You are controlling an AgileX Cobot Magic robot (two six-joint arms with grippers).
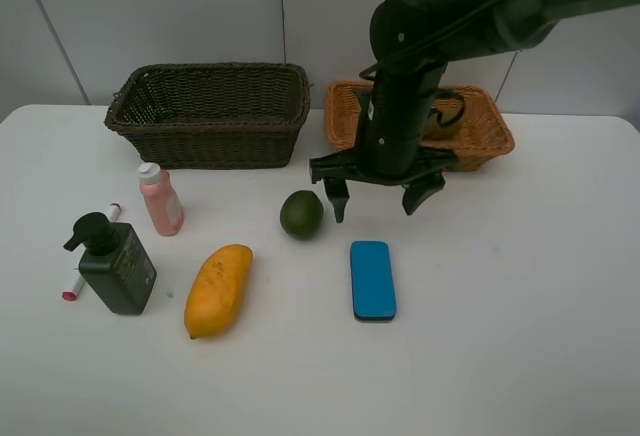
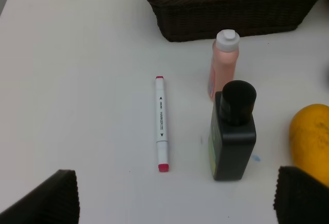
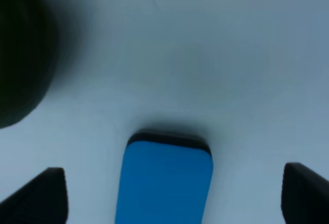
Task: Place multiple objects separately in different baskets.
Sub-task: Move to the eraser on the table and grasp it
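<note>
Here right gripper [image 1: 377, 206] gapes near one end of the blue eraser [image 1: 373, 279].

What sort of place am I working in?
Probably a lab test bench: a white table, plain wall panels behind it, and staged sorting props such as the dark basket and orange basket.

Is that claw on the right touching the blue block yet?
Apart. In the right wrist view, bare table shows between the blue block and both fingers of the right gripper, which is open.
</note>
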